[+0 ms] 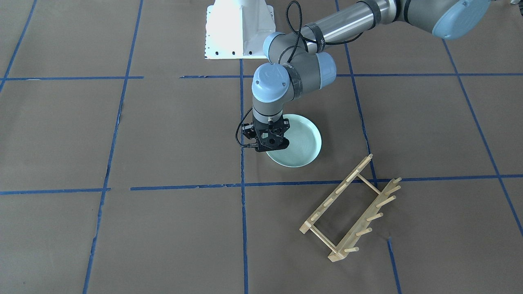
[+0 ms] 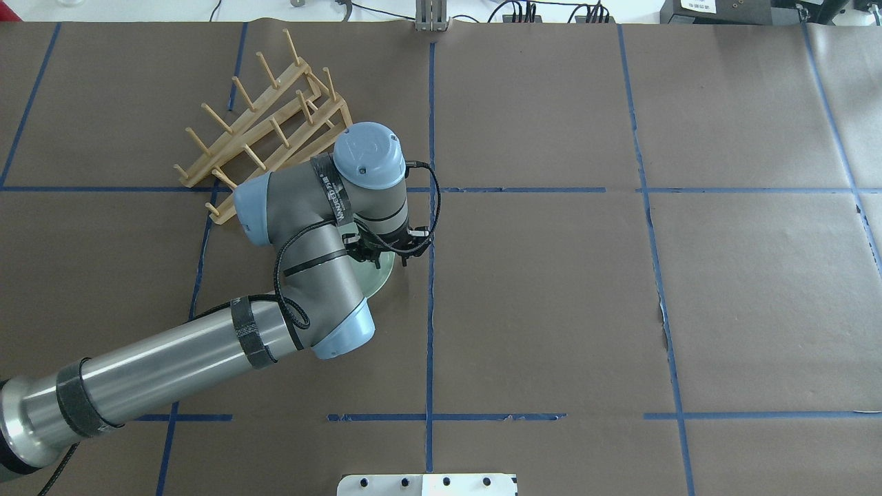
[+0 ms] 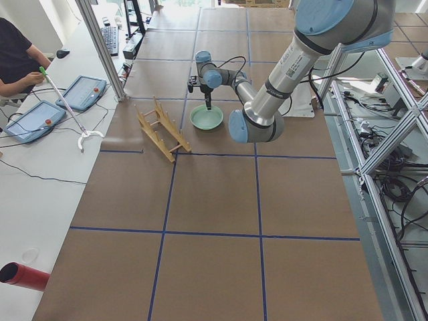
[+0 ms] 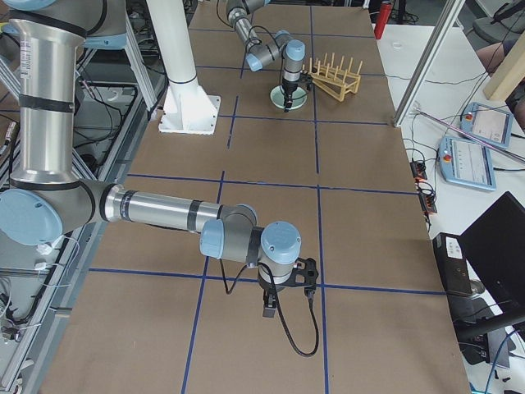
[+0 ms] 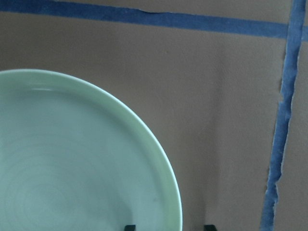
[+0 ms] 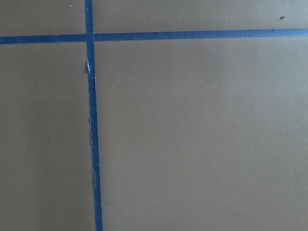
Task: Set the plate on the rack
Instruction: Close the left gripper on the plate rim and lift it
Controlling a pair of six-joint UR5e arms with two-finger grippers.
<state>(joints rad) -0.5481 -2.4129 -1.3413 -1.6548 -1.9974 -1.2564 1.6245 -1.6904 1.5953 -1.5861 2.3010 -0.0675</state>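
Note:
The pale mint-green plate (image 1: pixel 302 143) lies flat on the brown table near the middle. My left gripper (image 1: pixel 269 142) points straight down over the plate's edge. In the left wrist view the plate (image 5: pixel 72 159) fills the lower left. My left gripper (image 5: pixel 168 227) is open, with the rim between its two dark fingertips (image 5: pixel 129 227). The wooden rack (image 1: pixel 351 208) stands apart from the plate, toward the operators' side; overhead the rack (image 2: pixel 269 117) is beyond my left wrist. My right gripper (image 4: pixel 269 308) hangs over bare table far from both; I cannot tell whether it is open or shut.
The white robot base (image 1: pixel 239 30) stands at the table's robot side. Blue tape lines (image 6: pixel 91 134) grid the brown table. A side bench with tablets (image 3: pixel 33 120) and a seated operator (image 3: pixel 17 57) lies past the rack. A red cylinder (image 3: pixel 23 275) lies on that bench.

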